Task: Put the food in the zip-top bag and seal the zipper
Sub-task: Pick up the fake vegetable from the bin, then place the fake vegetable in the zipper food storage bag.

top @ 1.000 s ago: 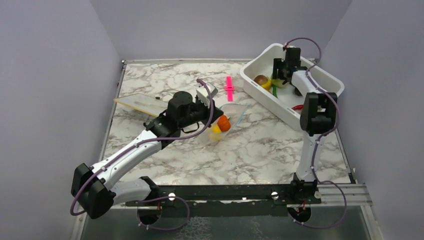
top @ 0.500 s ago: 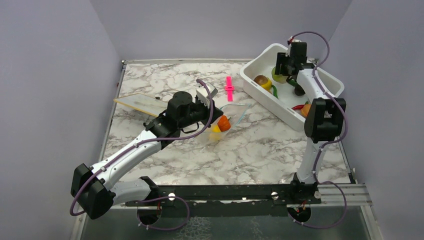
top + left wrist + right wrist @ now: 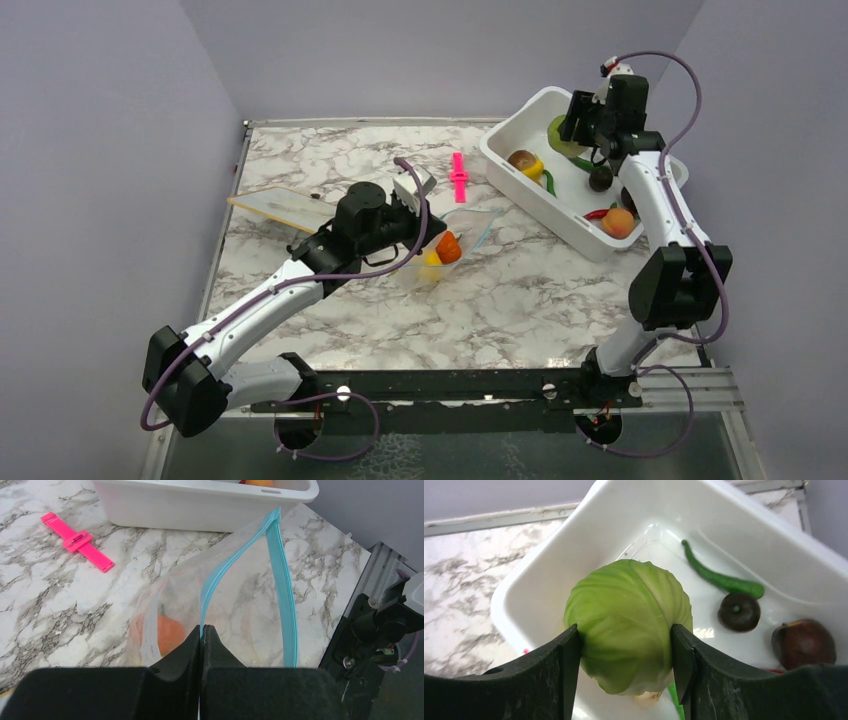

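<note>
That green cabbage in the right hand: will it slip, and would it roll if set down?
Probably secure: the right hand grips the cabbage across its widest part. It is round, so it would likely roll on the table. Its surface looks smooth, so maybe slippery.

Cabbage lifted out of the tub
The right pincer [image 3: 625, 652] rises off the tub floor with its fingers clamped on either side of the green cabbage [image 3: 626, 615]; the white tub [image 3: 539, 555] now lies below it.
</note>
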Robot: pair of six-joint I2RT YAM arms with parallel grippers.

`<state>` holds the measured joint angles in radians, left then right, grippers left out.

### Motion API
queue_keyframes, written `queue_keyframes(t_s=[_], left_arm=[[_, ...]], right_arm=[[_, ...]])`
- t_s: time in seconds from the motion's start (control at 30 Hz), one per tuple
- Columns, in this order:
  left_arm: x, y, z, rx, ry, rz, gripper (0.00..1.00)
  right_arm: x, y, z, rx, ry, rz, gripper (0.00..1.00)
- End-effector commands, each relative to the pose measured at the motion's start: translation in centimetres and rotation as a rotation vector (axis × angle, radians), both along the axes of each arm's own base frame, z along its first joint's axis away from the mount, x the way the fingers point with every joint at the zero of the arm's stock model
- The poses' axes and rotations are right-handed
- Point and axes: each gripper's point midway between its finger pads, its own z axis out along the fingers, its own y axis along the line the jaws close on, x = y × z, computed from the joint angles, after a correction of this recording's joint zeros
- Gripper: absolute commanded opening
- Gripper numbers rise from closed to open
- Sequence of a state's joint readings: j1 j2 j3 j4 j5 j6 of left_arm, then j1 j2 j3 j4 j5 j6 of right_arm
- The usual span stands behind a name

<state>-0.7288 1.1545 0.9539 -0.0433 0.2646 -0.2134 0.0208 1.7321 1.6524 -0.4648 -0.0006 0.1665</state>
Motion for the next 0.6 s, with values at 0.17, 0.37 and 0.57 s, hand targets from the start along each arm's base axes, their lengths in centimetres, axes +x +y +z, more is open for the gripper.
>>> queue_keyframes(t_s=[0.17, 0.37, 0.57], left_arm=[[0.1, -0.6, 0.8, -0.019, -0.009, -0.017, 0.00], [1.0, -1.1, 0.4, 0.012, 0.042, 0.006, 0.00], [1.9, -1.4, 1.3, 0.007, 0.037, 0.031, 0.00]], right_arm=[[-7.5, 4.9, 3.1, 0.157, -0.066, 0.171, 0.36], [-11.5, 8.2, 6.2, 0.266, -0.160, 0.352, 0.35], [-14.6, 10.1, 8.5, 0.346, -0.205, 0.462, 0.34]])
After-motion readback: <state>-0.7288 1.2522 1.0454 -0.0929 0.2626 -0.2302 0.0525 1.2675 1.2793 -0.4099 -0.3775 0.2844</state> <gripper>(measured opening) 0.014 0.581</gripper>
